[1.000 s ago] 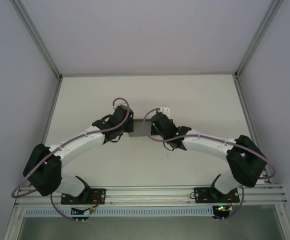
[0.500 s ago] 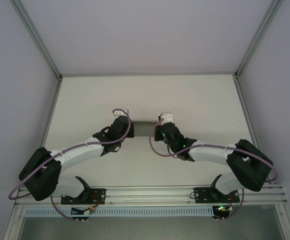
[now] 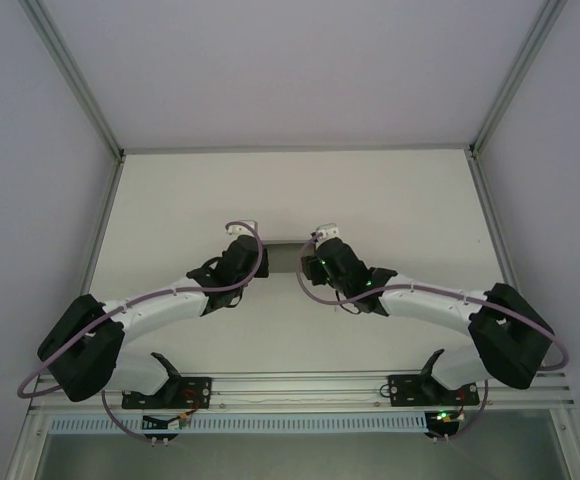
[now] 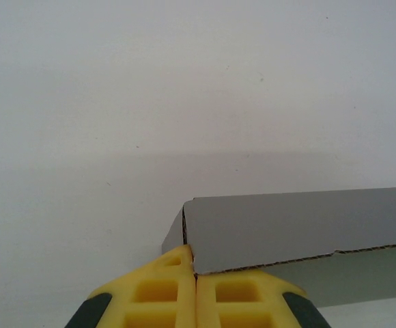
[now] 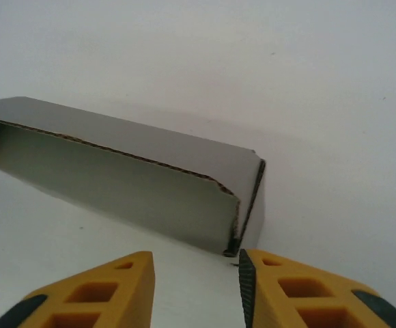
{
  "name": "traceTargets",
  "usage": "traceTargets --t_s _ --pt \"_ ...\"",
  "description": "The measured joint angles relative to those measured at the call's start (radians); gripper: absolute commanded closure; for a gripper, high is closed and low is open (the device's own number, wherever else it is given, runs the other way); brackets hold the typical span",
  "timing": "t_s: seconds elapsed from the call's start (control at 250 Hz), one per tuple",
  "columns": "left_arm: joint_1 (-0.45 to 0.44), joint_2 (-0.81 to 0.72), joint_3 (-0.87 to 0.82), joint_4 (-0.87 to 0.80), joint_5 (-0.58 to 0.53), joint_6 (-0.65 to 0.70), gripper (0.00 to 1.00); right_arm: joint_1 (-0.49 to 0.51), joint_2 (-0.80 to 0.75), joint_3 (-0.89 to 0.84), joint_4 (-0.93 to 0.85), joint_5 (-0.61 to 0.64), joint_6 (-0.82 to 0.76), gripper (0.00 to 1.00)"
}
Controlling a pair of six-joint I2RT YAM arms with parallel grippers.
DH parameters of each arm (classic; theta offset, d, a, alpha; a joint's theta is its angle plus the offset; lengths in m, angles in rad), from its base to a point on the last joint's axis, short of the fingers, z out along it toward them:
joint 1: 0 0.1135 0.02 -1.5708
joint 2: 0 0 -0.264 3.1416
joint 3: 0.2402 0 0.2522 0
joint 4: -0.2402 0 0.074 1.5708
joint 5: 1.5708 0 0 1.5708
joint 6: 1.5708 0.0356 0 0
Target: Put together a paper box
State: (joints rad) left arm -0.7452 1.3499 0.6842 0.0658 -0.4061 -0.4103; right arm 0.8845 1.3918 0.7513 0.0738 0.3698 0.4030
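Note:
The paper box [image 3: 283,258] is a low grey cardboard box held above the white table by my left gripper. In the left wrist view its long wall [image 4: 293,225] runs off to the right. My left gripper [image 4: 195,270] is shut, with the box's near left corner edge running into the seam between its yellow fingertips. From above, that gripper [image 3: 258,250] sits at the box's left end. My right gripper [image 5: 196,263] is open, and the box's right corner [image 5: 233,239] lies just past its right fingertip with nothing between the fingers. From above, it [image 3: 310,258] hangs at the box's right end.
The white table [image 3: 390,200] stretches out behind and to both sides of the box. Aluminium frame posts [image 3: 107,210] and white walls bound it left and right. The arm bases [image 3: 170,388] sit on a rail at the near edge.
The right gripper has opened and let go of the box's right end. Both arms shifted a little with the box earlier. The left gripper has stayed shut.

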Motion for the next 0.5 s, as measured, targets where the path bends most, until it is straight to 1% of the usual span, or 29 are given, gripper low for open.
traceTargets --t_s 0.036,0.112,0.276,0.347,0.499 --pt "0.0 0.0 0.0 -0.001 0.0 0.0 0.95 0.0 -0.005 0.02 -0.023 -0.01 0.002 0.57" --pt "0.0 0.0 0.002 -0.003 0.0 0.0 0.94 -0.001 -0.019 0.051 -0.047 -0.024 0.003 0.48" --pt "-0.001 0.002 0.007 -0.01 0.0 0.008 0.94 -0.032 -0.062 0.087 -0.074 -0.031 0.016 0.46" --pt "-0.001 0.003 0.008 -0.01 0.0 0.011 0.93 -0.07 -0.06 0.109 -0.087 -0.039 0.031 0.46" --pt "-0.001 0.005 0.011 -0.011 0.0 0.014 0.93 -0.163 -0.009 0.172 -0.126 -0.082 0.077 0.5"
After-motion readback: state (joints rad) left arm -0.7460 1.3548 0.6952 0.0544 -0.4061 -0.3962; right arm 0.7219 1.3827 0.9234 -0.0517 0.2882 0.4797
